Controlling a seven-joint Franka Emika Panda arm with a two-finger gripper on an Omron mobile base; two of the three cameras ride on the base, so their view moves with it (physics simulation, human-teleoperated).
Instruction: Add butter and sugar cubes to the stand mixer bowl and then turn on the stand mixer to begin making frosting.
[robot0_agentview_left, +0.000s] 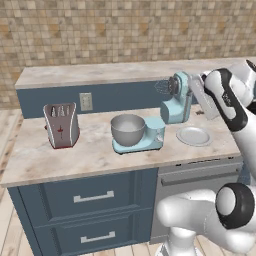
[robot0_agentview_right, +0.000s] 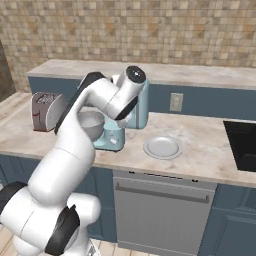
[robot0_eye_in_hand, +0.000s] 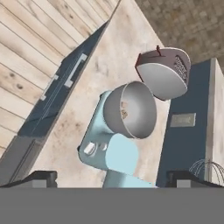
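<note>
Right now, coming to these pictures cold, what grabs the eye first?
The light blue stand mixer at mid-counter, head tilted back and whisk in the air above its grey metal bowl. The hand view looks down into that bowl, where small tan lumps lie. An empty white plate sits to its right, a grey toaster to its left.

Over on the left end of the table (robot0_agentview_left: 75, 155) stands a grey boxy toaster (robot0_agentview_left: 61, 125) with red marks on its front, upright and well apart from everything else. Toward the right, a round white plate (robot0_agentview_left: 194, 136) lies flat on the marble top. Behind, a pale wall socket (robot0_agentview_left: 86, 101) sits in the blue back panel, under a raised ledge (robot0_agentview_left: 100, 72) and a tan tiled wall (robot0_agentview_left: 125, 30). Below the top, two blue drawers (robot0_agentview_left: 95, 197) with silver handles, a grey dishwasher (robot0_agentview_right: 160, 210) beside them, and a dark sink (robot0_agentview_right: 242, 145) at far right.
</note>
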